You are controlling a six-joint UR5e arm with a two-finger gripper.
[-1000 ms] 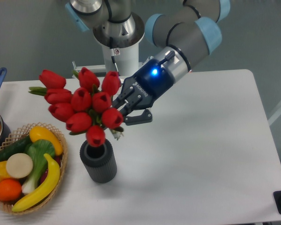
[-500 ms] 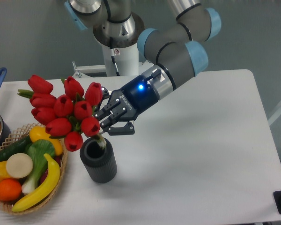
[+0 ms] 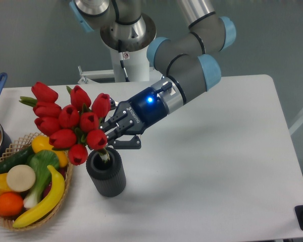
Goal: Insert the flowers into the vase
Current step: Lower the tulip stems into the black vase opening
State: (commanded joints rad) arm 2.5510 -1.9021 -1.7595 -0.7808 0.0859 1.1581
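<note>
We are losing the stems behind the flowers [image 3: 70,123] just ahead of the gripper [image 3: 110,135]; buds are hiding its fingertips, and the vase [image 3: 106,175] below is swallowing the stem ends.

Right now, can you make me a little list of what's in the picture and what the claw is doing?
claw: shut on the flowers' stems, just above the vase
flowers: red tulips, tilted left, stem ends at the vase mouth
vase: dark grey, ribbed, upright on the table
basket: wicker, left of vase, holds toy fruit and vegetables
table: white
</note>
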